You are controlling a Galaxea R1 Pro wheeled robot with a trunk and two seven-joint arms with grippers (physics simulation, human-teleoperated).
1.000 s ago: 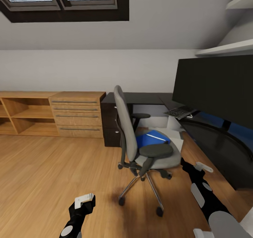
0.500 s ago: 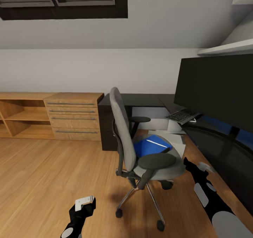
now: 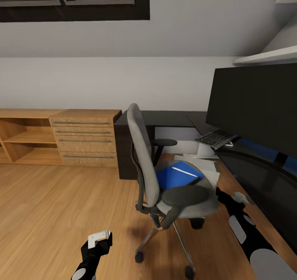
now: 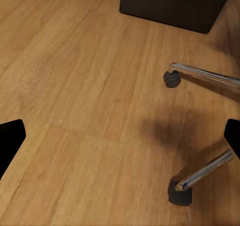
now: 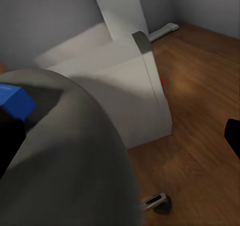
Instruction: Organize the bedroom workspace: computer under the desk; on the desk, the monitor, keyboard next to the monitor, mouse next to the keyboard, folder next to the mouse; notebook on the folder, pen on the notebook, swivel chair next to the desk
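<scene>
Blue folder [image 3: 178,174]: lies on the swivel chair [image 3: 173,176] seat, still to fetch.
Left gripper [image 3: 99,238]: you carry nothing, fingers apart, low over floor.
Right gripper [image 3: 240,197]: empty beside the seat; spread I cannot tell.
Next: reach your right arm over the armrest to the folder.
Desk [image 3: 247,164]: drop spot.

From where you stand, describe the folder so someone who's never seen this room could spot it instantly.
Find the long black desk under the wide black monitor; in front of it stands the grey swivel chair. The folder lies flat on its seat, bright blue with a thin pale stick on top, the only vivid colour among grey padding and black armrests.
</scene>
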